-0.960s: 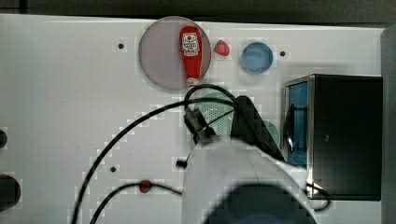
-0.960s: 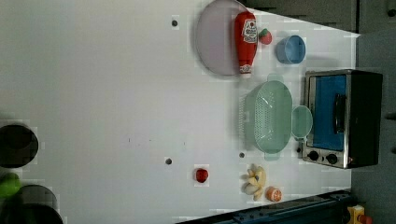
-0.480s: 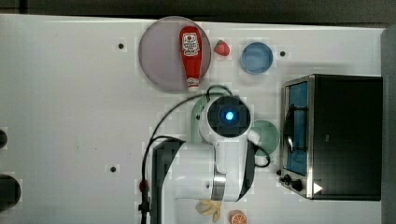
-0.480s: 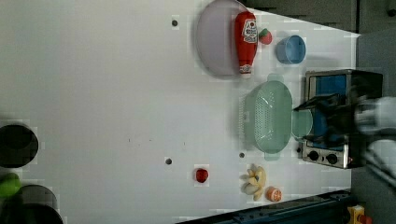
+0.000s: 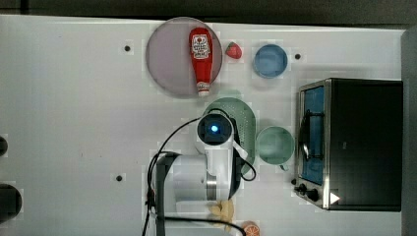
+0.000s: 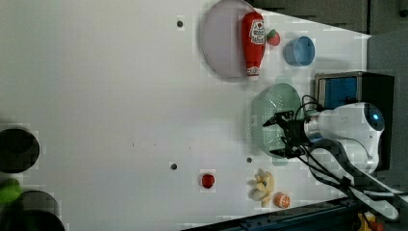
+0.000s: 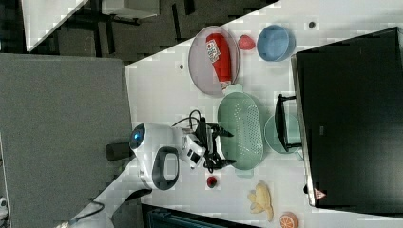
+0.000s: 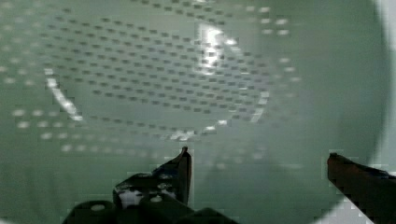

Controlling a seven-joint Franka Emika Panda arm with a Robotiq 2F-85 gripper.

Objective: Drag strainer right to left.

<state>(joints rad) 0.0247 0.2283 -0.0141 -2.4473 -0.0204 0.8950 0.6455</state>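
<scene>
Top view: strainer [image 5: 244, 118] lies mid-bench, touching the cup [image 5: 275, 145] and just below the plate [image 5: 172, 59].

Left view: tool [image 6: 278, 134], released, spans the strainer's rim; a shallow hold could slip off.

Right view: bottle [image 7: 220, 56] sits near; bench [image 7: 157, 90] leftward is narrow.

Wrist view: both fingers hang over the bowl.

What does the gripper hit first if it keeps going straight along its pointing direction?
Most likely the strainer: the open gripper points into its perforated basin. How much gap remains is unclear.
</scene>
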